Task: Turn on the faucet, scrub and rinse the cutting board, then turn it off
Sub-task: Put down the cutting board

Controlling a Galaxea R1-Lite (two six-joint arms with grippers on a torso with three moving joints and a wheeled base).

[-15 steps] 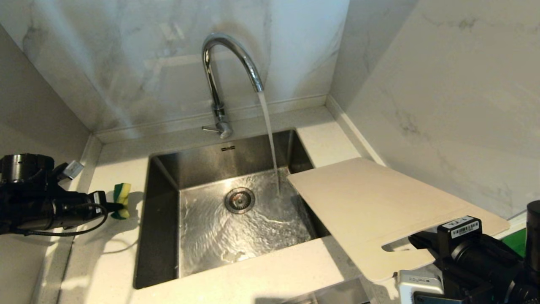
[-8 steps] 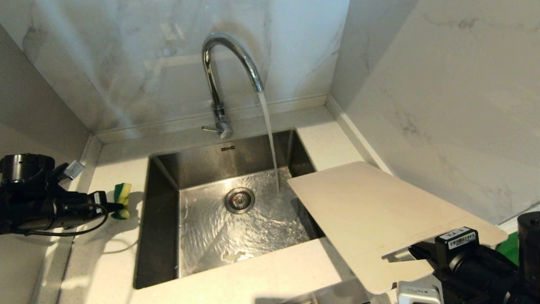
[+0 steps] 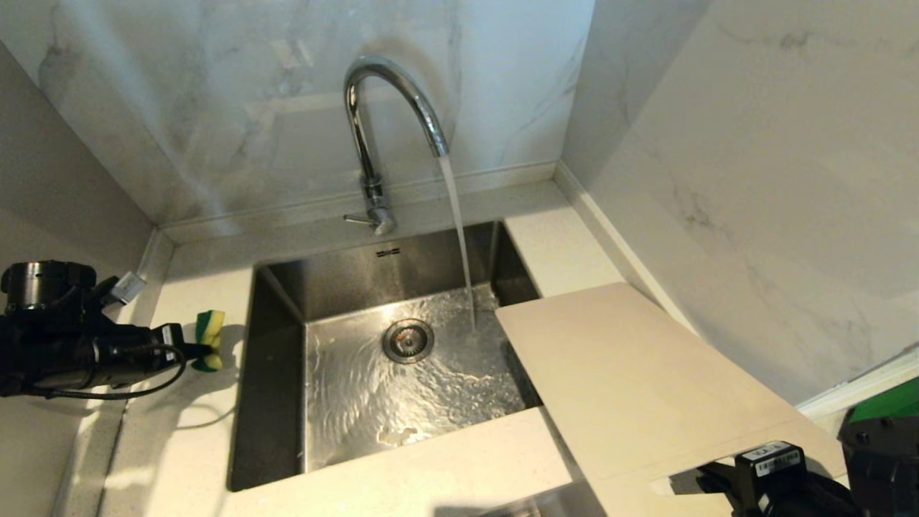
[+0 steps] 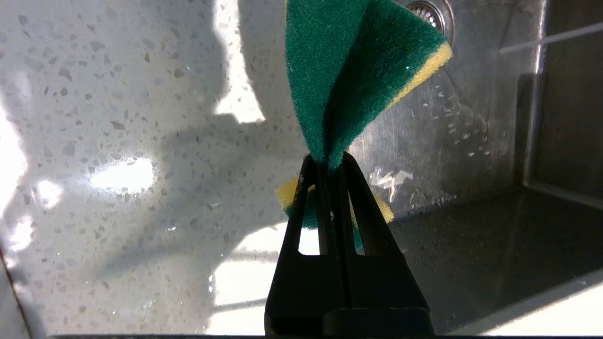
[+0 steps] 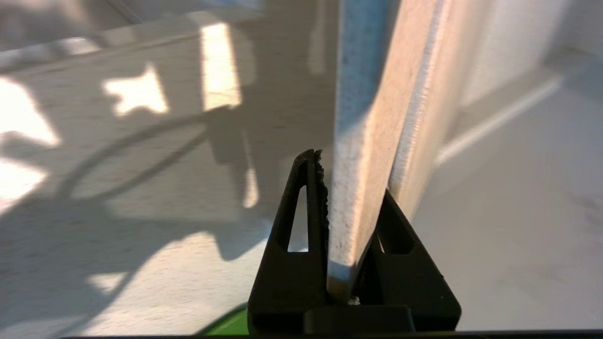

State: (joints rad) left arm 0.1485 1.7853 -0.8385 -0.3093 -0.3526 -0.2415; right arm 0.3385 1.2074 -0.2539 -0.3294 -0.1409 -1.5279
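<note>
- The cutting board [image 3: 632,380] lies lower right in the head view, its far corner over the sink [image 3: 273,402], near the water stream from the faucet [image 3: 388,108].
- The head view and the right wrist view show the right gripper [image 5: 351,197] pinching the board's edge.
- The left gripper [image 4: 330,162], pressed together, pinches a green-yellow sponge [image 4: 348,80] over the desk [image 3: 194,445] at left.
</note>
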